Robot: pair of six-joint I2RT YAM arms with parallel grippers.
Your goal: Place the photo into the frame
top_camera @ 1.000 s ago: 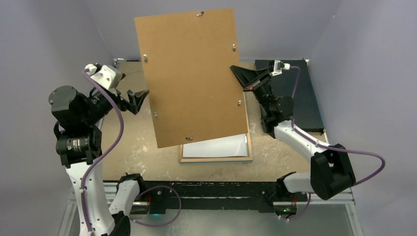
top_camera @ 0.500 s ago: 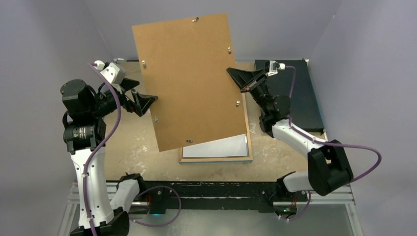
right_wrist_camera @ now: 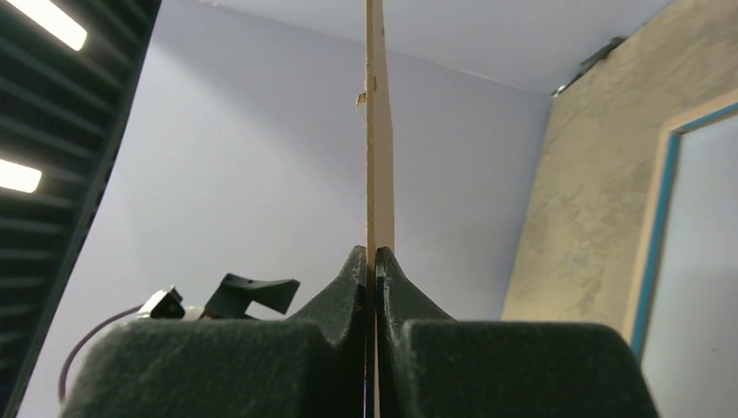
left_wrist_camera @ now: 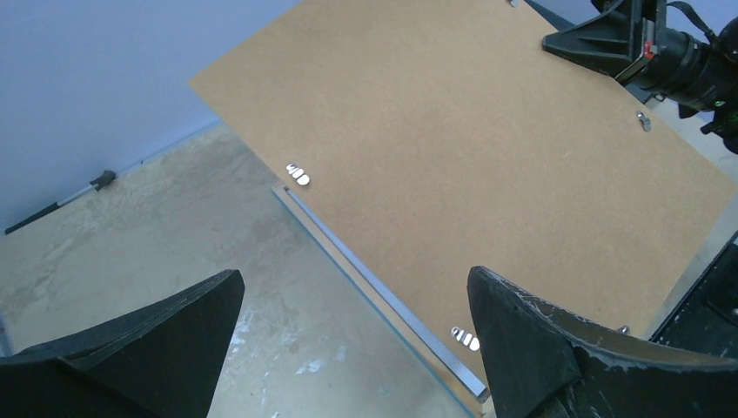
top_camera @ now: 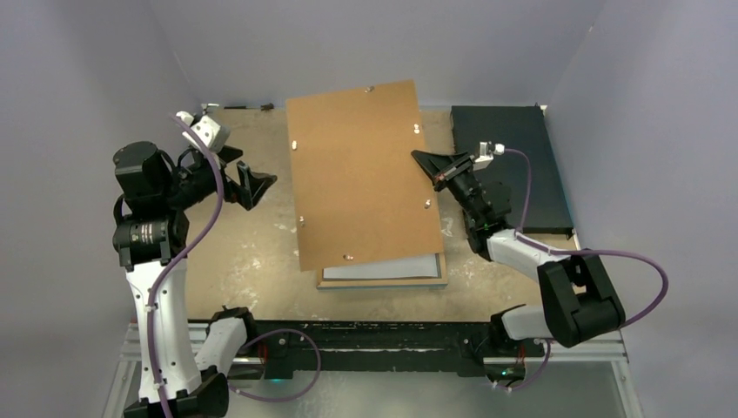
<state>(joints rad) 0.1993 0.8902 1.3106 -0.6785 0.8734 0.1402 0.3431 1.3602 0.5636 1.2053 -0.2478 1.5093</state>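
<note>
— How far along is the job?

— Well on, by the look of it. The frame lies flat on the desk with its tan rear rim up. A pale strip inside its near rim is most likely the photo lying face down in place; the rest of it is hidden. What is left seems to be the closing up. The backing board hangs tilted over the frame, near edge low and far edge raised, and is not yet seated in the rim. Whether the low edge touches cannot be told.

— Which pincer has the board?

— The right pincer. Its wrist view shows both fingers pressed together on the board's thin right edge.

— And the other?

— The left pincer holds nothing. Its fingers stand wide apart, just off the board's left edge and above bare desk.

— So what remains?

— Probably lowering the board square into the rim and securing its small metal tabs.
</note>
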